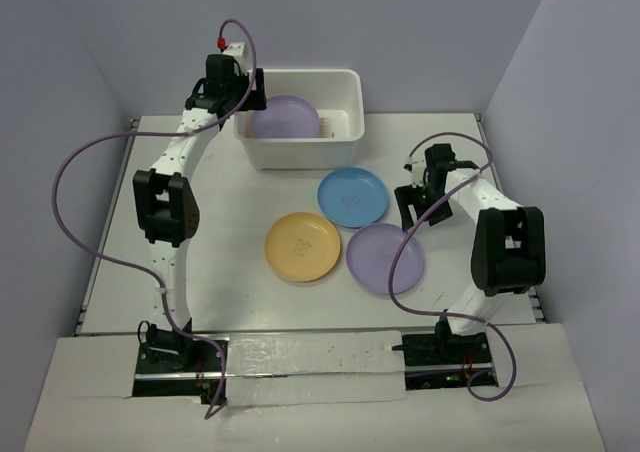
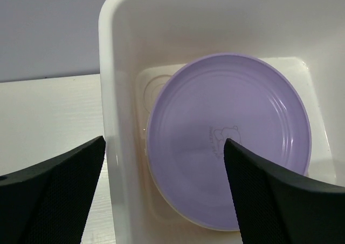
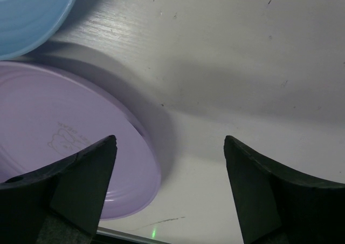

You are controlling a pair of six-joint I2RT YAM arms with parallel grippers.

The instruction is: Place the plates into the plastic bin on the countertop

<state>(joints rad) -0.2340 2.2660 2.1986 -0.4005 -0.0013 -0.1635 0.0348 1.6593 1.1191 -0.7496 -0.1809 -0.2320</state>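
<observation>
A white plastic bin (image 1: 300,152) stands at the back of the countertop with a purple plate (image 1: 285,118) inside; the plate (image 2: 226,141) and the bin wall (image 2: 116,109) also show in the left wrist view. My left gripper (image 1: 252,90) hovers open and empty over the bin's left rim. A blue plate (image 1: 353,196), a yellow-orange plate (image 1: 302,246) and a second purple plate (image 1: 385,258) lie on the countertop. My right gripper (image 1: 416,207) is open and empty, just over that purple plate's right edge (image 3: 81,136). The blue plate (image 3: 27,17) shows at top left in the right wrist view.
Pale lavender walls frame the white countertop (image 1: 240,202). Purple cables loop beside both arms. The arm bases sit at the near edge.
</observation>
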